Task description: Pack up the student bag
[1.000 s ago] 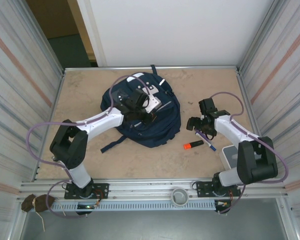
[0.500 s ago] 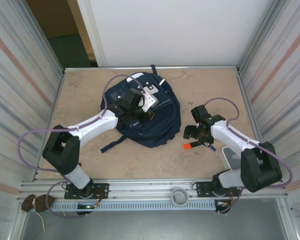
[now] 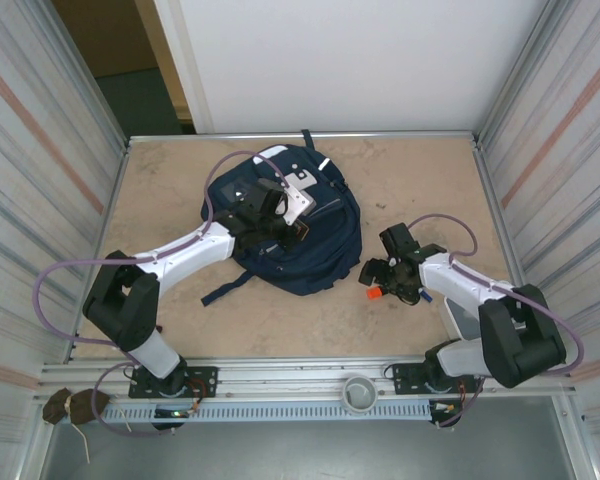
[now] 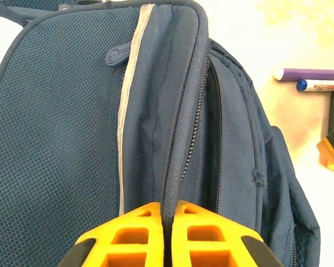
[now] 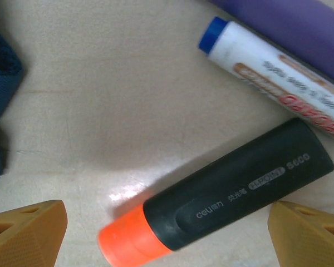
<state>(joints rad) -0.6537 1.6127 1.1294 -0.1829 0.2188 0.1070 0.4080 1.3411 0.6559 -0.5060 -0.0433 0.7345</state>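
**A:** Orange-capped highlighter [image 5: 228,183] lies between the spread fingers of the right end effector [image 5: 167,231]. How should it be taken?

**B:** Drop straight down, square to the barrel. Close mid-body, clear of the white marker [image 5: 267,67] beside it.

**A:** And the student bag [image 3: 290,225]?

**B:** Mid-table [image 3: 180,180], near that end effector's left. The left end effector [image 4: 167,233] is clamped on its zipper edge, apparently to hold the opening up.

The left arm stretches forward, left tool [image 4: 168,218] pinched on a seam of the student bag [image 4: 55,139], while the right arm folds inward, right tool [image 5: 166,231] spread wide, pointing down.
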